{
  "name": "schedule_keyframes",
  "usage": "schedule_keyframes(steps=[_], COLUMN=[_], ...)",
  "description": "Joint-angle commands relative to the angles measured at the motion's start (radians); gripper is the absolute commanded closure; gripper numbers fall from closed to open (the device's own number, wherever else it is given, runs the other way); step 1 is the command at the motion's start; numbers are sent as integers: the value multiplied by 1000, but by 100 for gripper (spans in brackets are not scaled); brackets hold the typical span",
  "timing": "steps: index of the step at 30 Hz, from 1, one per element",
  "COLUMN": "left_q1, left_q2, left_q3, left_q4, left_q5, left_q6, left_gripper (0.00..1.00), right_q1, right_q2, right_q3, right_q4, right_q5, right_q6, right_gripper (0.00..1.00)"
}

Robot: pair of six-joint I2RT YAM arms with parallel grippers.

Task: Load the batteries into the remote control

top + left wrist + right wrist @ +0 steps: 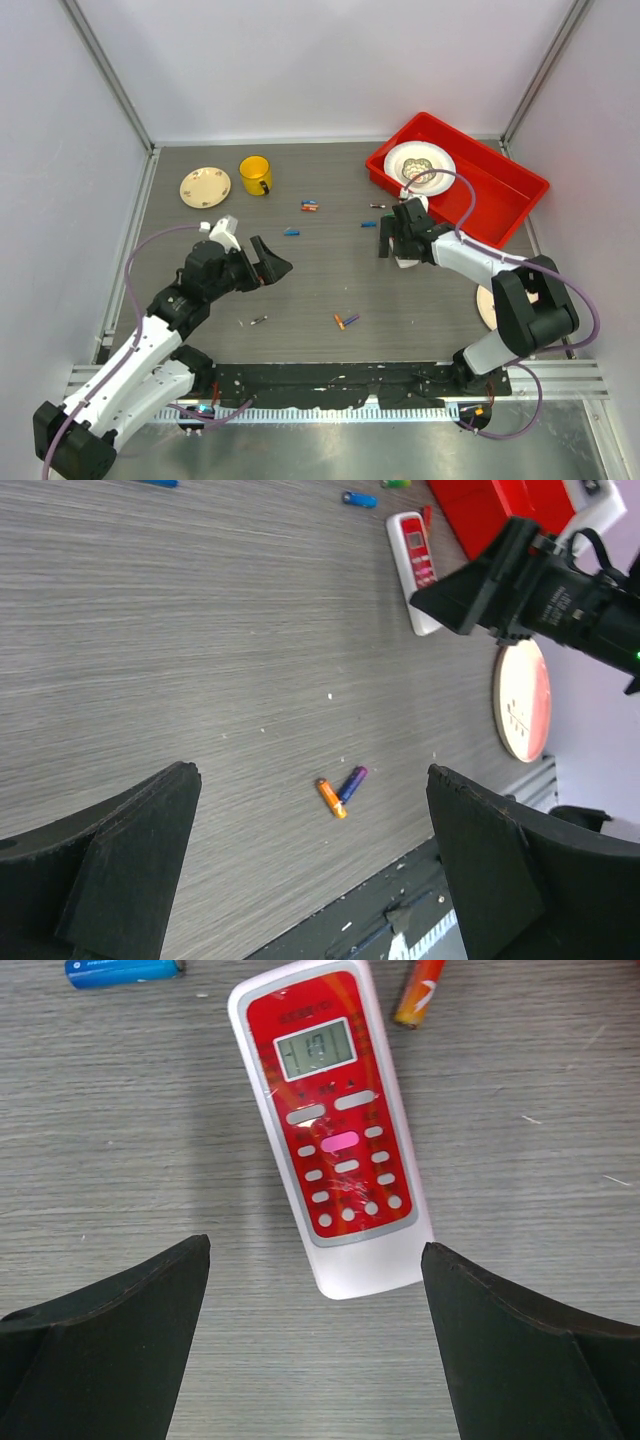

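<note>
The step in hand is the pick-up of the remote control (330,1130). The right hand (315,1255) hovers over it, fingers spread wide and empty. The remote lies flat on the desk (320,285) near the red tray (520,195), red button face up. Its long axis runs away from the hand, display end far and plain white end between the fingertips. The next move likely calls for closing on its long edges and turning it over. The left hand (312,775) is wide and empty well to the left of two batteries (340,792).
</note>
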State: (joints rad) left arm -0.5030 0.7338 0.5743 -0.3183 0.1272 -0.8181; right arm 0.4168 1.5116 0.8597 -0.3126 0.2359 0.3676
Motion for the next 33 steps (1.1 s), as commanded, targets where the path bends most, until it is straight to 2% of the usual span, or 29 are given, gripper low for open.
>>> schedule_keyframes(steps=[1, 9, 16, 23, 29, 31, 32, 33], left_q1=[0, 0, -2, -2, -2, 0, -2, -2], left_q2=[-2, -34, -48, -39, -54, -59, -59, -60], left_q3=[-24, -36, -51, -54, -56, -60, -62, -60], left_q4=[131, 151, 148, 151, 137, 136, 134, 134], left_q5=[118, 118, 111, 106, 95, 89, 85, 84], left_q6=[-3, -19, -23, -30, -29, -33, -33, -35], left_gripper=[0, 0, 0, 0, 0, 0, 0, 0], right_q1=[-4, -32, -33, -35, -33, -29, -23, -13], right_q2=[18, 101, 70, 142, 139, 137, 137, 137], right_q3=[18, 51, 32, 48, 27, 28, 29, 30], right_q4=[53, 32, 66, 37, 38, 29, 24, 18], right_q5=[-69, -27, -17, 6, 14, 14, 17, 28], right_q6=[-18, -18, -15, -15, -12, -2, -2, 5], right_gripper=[8, 9, 8, 9, 18, 28, 38, 43])
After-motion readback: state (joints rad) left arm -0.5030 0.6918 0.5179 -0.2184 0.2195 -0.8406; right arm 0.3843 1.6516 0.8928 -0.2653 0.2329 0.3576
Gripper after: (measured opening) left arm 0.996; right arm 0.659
